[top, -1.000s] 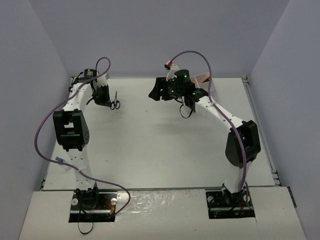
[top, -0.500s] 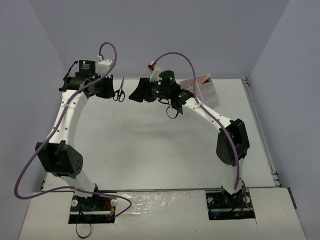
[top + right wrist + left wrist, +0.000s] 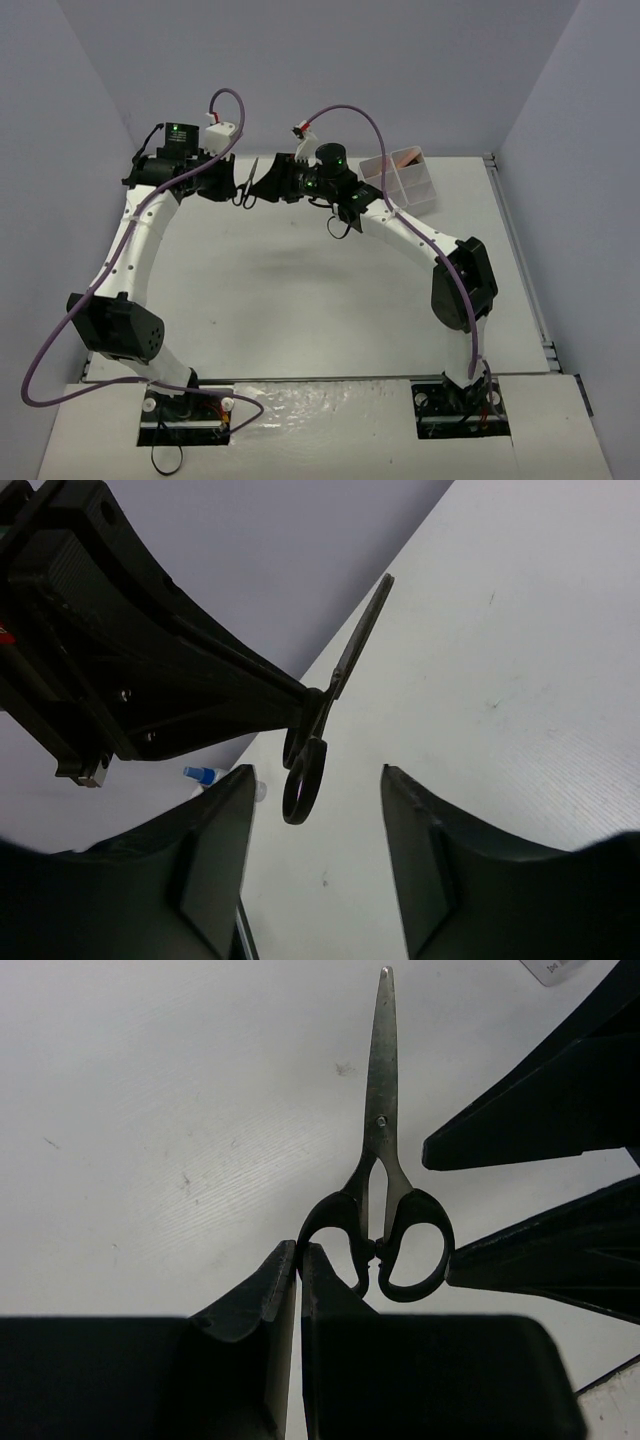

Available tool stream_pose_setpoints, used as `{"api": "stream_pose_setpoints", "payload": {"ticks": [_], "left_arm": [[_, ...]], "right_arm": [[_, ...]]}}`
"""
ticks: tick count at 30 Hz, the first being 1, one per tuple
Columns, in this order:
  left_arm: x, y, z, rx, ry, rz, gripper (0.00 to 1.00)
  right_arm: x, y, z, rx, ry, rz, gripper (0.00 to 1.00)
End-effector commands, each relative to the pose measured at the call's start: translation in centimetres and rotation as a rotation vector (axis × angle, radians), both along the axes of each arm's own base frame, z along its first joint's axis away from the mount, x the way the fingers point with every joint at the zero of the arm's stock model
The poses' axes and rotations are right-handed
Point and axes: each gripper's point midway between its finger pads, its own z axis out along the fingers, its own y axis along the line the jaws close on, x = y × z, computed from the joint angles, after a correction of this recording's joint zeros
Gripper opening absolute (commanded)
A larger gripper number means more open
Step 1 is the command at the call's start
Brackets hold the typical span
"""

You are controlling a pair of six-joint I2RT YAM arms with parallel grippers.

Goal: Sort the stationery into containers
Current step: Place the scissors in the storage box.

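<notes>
Scissors point(image 3: 246, 183) hang above the table, well apart from the white organiser box point(image 3: 425, 195) on its left-arm side, over none of its compartments. The left gripper point(image 3: 298, 1260) is clamped tight on the rim of 1 handle loop, and the closed blades point straight away from it. The right gripper point(image 3: 318, 780) lies between the scissors and the box. Its 2 fingers are spread and touch nothing. In the right wrist view the free loop of the scissors point(image 3: 345, 650) sits in the gap between those fingers, and the blades slant up and away from them. Since the right arm is the one nearer the box, this looks like a handover. It turns on the loops lying toward the right fingers and the tips pointing to the far side of the table.
</notes>
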Motion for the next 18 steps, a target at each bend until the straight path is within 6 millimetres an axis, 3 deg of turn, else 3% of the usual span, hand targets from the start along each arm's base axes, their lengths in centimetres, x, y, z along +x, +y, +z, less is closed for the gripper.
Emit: {"api": "stream_pose_setpoints", "payload": {"ticks": [1,11,14,18], "left_arm": [[-1.0,0.0,3.6,-0.012,-0.105,-0.013,0.0],[-0.9,-0.6,3.4,-0.02,-0.096,-0.015,0.0],[-0.9,-0.8,3.3,-0.02,-0.09,-0.021,0.0],[-1.0,-1.0,2.7,-0.021,-0.078,-0.026,0.0]], "right_arm": [[0.0,1.0,4.5,0.103,-0.101,0.015,0.42],[0.7,2.0,3.3,0.114,-0.059,0.029,0.39],[0.9,2.2,3.5,0.126,-0.06,0.028,0.27],[0.5,2.4,3.9,0.163,-0.052,0.056,0.01]]}}
